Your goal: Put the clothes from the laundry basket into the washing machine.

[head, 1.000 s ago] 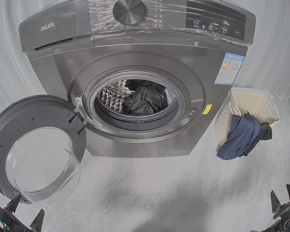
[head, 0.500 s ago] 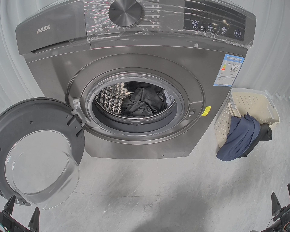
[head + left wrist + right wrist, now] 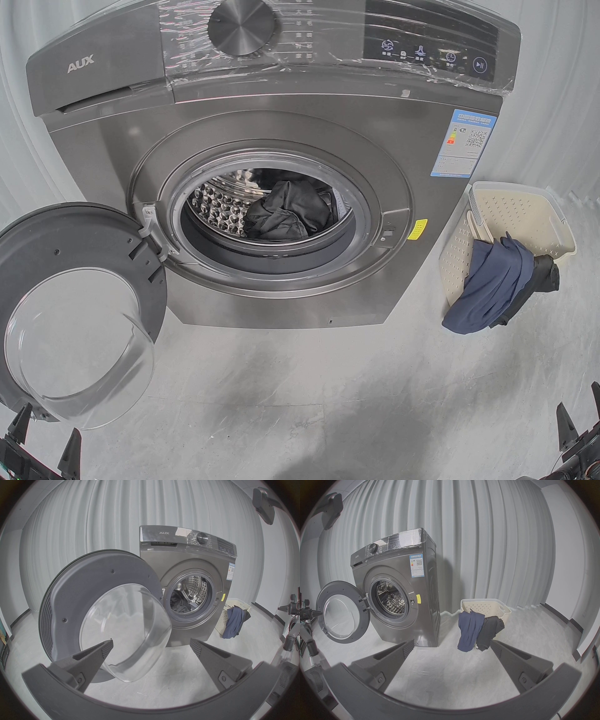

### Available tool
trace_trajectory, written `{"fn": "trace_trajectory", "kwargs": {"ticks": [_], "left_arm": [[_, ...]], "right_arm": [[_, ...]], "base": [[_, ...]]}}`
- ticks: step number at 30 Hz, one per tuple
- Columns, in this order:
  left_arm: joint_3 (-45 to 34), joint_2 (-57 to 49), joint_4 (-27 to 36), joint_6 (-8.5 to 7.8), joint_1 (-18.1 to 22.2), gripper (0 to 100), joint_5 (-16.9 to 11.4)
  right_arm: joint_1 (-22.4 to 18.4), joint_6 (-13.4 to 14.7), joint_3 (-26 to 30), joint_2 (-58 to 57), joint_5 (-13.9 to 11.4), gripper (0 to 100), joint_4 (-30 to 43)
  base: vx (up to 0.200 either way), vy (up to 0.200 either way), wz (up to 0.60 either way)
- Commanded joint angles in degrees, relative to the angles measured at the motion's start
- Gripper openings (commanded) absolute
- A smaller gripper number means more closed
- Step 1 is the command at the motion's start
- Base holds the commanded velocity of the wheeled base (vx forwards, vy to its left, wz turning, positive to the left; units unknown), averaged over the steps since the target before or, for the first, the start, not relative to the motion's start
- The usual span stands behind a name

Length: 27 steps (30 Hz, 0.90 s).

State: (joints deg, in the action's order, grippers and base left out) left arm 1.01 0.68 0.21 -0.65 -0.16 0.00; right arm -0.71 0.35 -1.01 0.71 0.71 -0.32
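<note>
A grey front-loading washing machine [image 3: 269,125] stands ahead with its round door [image 3: 75,312] swung wide to the left. Dark clothes [image 3: 287,209] lie inside the drum. To the machine's right sits a cream laundry basket [image 3: 531,212] with a navy garment [image 3: 490,284] and a black garment [image 3: 542,275] draped over its front rim. My left gripper [image 3: 44,437] is open low at the left, just below the door. Low at the right, my right gripper [image 3: 578,409] is open and empty, well short of the basket [image 3: 487,606].
Bare grey floor [image 3: 325,387] spreads between me and the machine. A pale curtained wall [image 3: 487,536] runs behind the machine and basket. The open door [image 3: 103,611] juts out close before my left gripper.
The whole head view has shifted, so the machine and basket sit slightly further left in it. The clothes have not moved, and both grippers stay open.
</note>
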Motion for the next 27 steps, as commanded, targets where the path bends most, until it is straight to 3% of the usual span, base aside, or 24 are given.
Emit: {"fn": "trace_trajectory", "kwargs": {"ticks": [1, 9, 21, 27], "left_arm": [[-0.9, -0.6, 0.0, -0.06, 0.0, 100, 0.0], [-0.9, -0.6, 0.0, 0.21, -0.1, 100, -0.1], [-0.9, -0.6, 0.0, 0.56, -0.1, 100, -0.1], [-0.9, -0.6, 0.0, 0.38, -0.1, 100, -0.1]], "right_arm": [[0.0, 0.0, 1.0, -0.6, 0.0, 100, 0.0], [0.0, 0.0, 1.0, -0.6, 0.0, 100, 0.0], [0.0, 0.0, 1.0, -0.6, 0.0, 100, 0.0], [0.0, 0.0, 1.0, -0.6, 0.0, 100, 0.0]], "base": [[0.0, 0.0, 0.0], [0.0, 0.0, 0.0], [0.0, -0.2, 0.0], [0.0, 0.0, 0.0]]}}
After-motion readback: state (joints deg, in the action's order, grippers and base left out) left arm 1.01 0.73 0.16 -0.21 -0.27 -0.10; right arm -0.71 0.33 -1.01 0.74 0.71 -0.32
